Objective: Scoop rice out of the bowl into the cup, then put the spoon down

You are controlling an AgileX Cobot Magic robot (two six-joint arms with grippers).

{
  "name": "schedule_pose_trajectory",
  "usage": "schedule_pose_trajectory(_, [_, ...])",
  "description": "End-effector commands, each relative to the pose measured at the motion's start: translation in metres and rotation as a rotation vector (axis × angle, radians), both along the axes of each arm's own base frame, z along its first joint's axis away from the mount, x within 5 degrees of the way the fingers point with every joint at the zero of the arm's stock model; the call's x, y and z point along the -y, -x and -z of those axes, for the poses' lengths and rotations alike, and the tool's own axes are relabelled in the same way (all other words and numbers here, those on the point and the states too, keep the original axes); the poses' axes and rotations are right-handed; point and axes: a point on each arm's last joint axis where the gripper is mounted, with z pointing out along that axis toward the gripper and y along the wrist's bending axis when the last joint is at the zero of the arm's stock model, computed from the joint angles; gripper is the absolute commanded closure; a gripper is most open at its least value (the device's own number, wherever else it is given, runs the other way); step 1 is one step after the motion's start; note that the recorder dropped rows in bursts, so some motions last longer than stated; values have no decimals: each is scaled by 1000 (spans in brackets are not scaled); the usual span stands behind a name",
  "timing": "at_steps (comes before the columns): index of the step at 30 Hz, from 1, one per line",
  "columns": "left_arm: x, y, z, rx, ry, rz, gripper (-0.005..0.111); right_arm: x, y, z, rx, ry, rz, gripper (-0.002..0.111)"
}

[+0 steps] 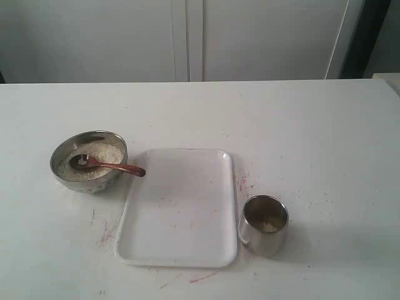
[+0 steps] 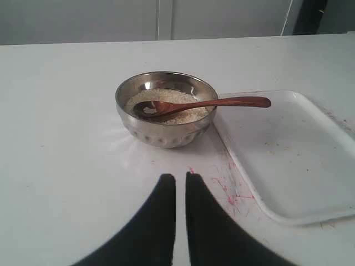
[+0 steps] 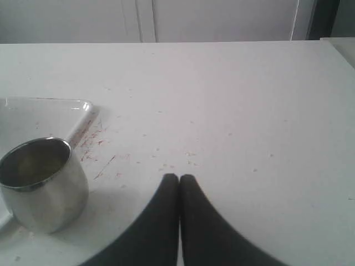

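over the table (image 2: 66, 138), left hand (image 2: 180, 183) slightly open facing bowl (image 2: 166, 133), right hand (image 3: 179, 180) closed near cup (image 3: 50, 205)

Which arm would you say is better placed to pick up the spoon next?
Left. The left fingers face the bowl, where the spoon rests with its handle over the rim; the right fingers are nearer the cup.

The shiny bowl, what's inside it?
The bowl holds rice, with the spoon lying scoop-end on it, handle poking out over the rim. The bowl's bottom is hidden beneath the rice.
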Motion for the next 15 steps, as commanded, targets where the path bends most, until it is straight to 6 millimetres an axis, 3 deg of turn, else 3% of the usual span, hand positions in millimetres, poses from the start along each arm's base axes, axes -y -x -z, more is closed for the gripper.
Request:
schedule_pose_trajectory(1, [0, 0, -2, 7, 11, 7, 92, 1, 0, -1, 13, 14, 6, 108])
schedule_pose_trajectory(5, [0, 0, -2, 7, 11, 7, 92, 0, 0, -2, 27, 7, 5, 108])
schedule_pose_trajectory(15, [0, 0, -2, 7, 11, 7, 92, 0, -3, -22, 251, 4, 6, 108])
